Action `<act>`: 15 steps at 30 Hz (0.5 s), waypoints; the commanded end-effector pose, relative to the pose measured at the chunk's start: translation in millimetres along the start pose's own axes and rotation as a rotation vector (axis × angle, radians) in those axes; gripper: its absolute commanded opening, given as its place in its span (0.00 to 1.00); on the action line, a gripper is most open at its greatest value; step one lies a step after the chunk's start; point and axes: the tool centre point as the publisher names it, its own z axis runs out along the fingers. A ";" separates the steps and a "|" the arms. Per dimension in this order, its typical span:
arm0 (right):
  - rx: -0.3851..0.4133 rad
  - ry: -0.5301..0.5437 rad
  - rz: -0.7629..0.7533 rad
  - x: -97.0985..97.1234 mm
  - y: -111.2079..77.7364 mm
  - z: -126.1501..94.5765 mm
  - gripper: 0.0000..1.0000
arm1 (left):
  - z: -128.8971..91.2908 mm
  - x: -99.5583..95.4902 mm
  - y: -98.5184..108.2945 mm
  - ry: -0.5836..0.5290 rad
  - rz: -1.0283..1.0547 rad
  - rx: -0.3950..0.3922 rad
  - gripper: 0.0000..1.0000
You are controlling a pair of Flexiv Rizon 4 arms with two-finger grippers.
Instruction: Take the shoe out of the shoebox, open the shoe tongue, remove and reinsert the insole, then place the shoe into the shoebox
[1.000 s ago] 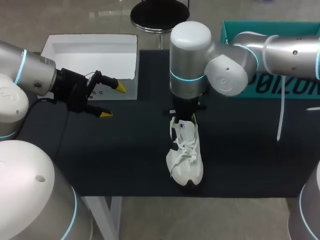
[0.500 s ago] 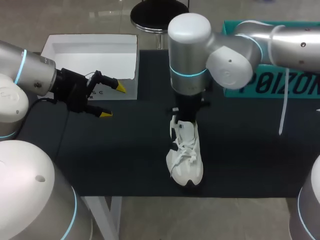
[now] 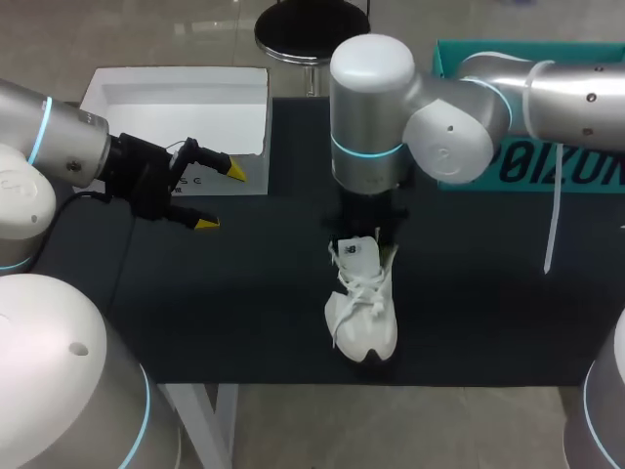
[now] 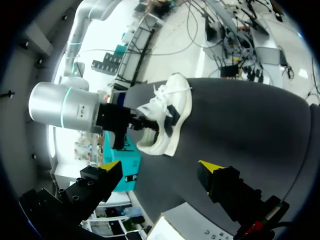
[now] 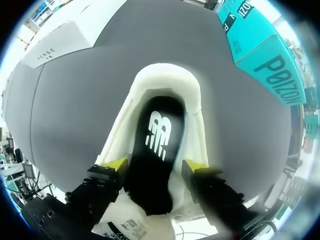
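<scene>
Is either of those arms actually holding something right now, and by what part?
The left fingers hold nothing. The right arm is down at the white shoe's opening, over its black insole; whether it grips anything cannot be told.

In your head view the right arm (image 3: 371, 117) hides the heel of the shoe (image 3: 363, 313) and part of the teal box (image 3: 576, 174), which also runs off the edge. In your right wrist view the shoe's toe is out of sight under the right gripper (image 5: 154, 166).
</scene>
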 end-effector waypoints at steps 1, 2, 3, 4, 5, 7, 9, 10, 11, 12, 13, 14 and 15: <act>-0.005 -0.001 -0.005 2.4 2.6 0.1 1.00 | 0.5 -0.2 -0.2 0.003 0.000 -0.003 1.00; -0.006 -0.002 -0.006 2.1 2.9 -0.2 1.00 | 0.5 -0.2 -0.2 0.003 0.000 -0.003 1.00; -0.008 -0.005 -0.009 0.9 3.2 -0.4 1.00 | 0.5 -0.2 -0.2 0.003 0.000 -0.003 1.00; -0.009 -0.007 -0.011 -0.1 3.4 -1.0 1.00 | 0.5 -0.2 -0.2 0.003 0.000 -0.003 1.00; -0.010 -0.009 -0.013 -0.9 3.5 -1.5 1.00 | 0.5 -0.2 -0.2 0.003 0.000 -0.003 1.00; -0.011 -0.011 -0.015 -0.6 3.9 -3.8 1.00 | 0.5 -0.2 -0.2 0.003 0.000 -0.003 1.00; -0.014 -0.013 -0.016 -2.3 4.4 -3.9 1.00 | 0.5 -0.2 -0.2 0.003 0.000 -0.003 1.00; -0.016 -0.015 -0.016 -3.1 4.7 -4.2 1.00 | 0.5 -0.2 -0.2 0.003 0.000 -0.003 1.00; -0.019 -0.016 -0.016 -3.9 5.1 -4.8 1.00 | 0.5 -0.2 -0.2 0.003 0.000 -0.003 1.00; -0.022 -0.018 -0.016 -4.7 5.6 -5.5 1.00 | 0.5 -0.2 -0.2 0.003 0.000 -0.003 1.00; -0.025 -0.020 -0.016 -5.5 6.0 -6.1 1.00 | 0.5 -0.2 -0.2 0.003 0.000 -0.003 1.00; -0.028 -0.023 -0.017 -5.3 7.0 -8.5 1.00 | 0.5 -0.2 -0.2 0.003 0.000 -0.003 1.00; -0.031 -0.024 -0.018 -4.8 7.5 -9.9 1.00 | 0.5 -0.2 -0.2 0.003 0.000 -0.003 1.00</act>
